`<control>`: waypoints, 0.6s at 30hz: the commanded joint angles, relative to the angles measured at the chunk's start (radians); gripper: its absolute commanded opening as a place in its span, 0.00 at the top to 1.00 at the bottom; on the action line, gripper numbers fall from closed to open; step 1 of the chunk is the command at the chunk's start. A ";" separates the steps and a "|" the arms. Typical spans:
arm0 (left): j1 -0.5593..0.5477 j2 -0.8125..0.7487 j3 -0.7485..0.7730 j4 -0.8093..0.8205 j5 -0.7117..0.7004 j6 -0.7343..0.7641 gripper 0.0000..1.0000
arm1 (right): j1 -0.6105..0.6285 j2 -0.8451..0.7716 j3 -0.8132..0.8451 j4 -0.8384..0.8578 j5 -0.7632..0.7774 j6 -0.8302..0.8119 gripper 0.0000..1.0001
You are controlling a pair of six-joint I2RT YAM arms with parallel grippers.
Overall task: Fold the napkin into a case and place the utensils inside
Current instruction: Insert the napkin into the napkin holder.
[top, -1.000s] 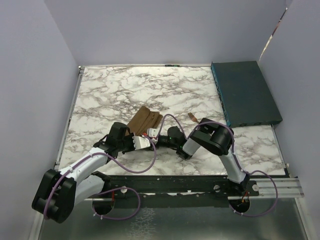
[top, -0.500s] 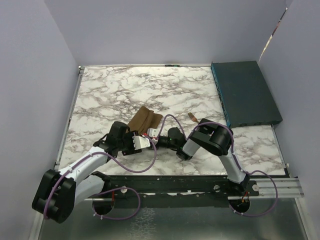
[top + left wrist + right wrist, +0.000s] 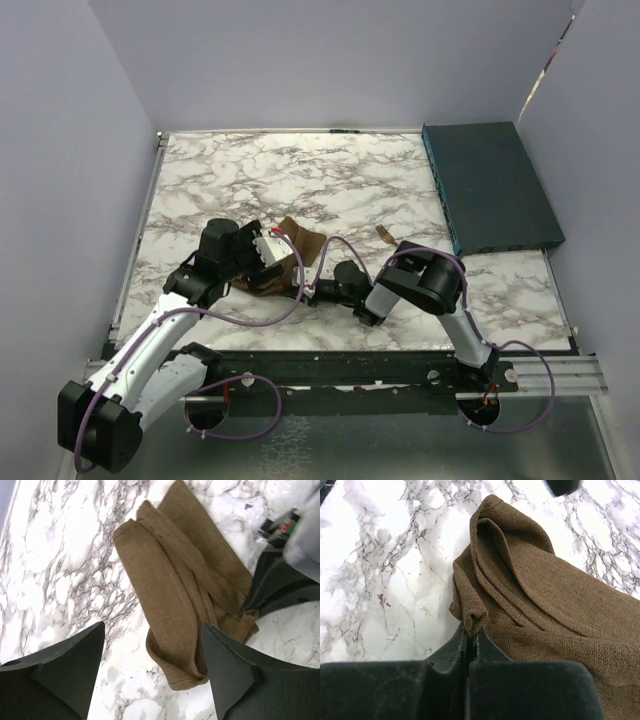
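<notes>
Marble-patterned bench [image 3: 230,170] fills the floor of a plain lilac-walled booth, with both arm bases bolted along its edge at the bottom of the top view. Just beyond them, lower centre, the right gripper [image 3: 312,291] reaches leftward. Its jaws are closed, pinching a small fold at the near edge of the napkin [image 3: 292,248]. The left gripper [image 3: 153,625] hangs over the same cloth with its jaws spread wide, one finger on either side of the napkin's near end and holding nothing.

The napkin lies left of centre, folded into a narrow, layered strip. Its long axis runs diagonally from lower left to upper right in the top view.

A short copper piece of the fork [image 3: 383,236] shows past the right arm's elbow, apart from the cloth. Bare marble stretches beyond to the back wall, and a dark teal box [image 3: 490,185] lies along the right edge.
</notes>
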 commanded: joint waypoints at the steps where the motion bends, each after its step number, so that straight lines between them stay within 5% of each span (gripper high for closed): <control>1: 0.025 0.058 0.060 -0.023 -0.146 -0.180 0.21 | 0.029 0.010 0.008 -0.075 0.008 -0.034 0.99; 8: 0.047 0.179 0.016 0.005 -0.484 -0.339 0.43 | 0.062 0.000 0.017 -0.113 0.104 -0.061 1.00; 18: 0.049 0.225 -0.021 -0.060 -0.496 -0.376 0.49 | 0.073 0.010 0.070 -0.168 0.125 -0.030 0.99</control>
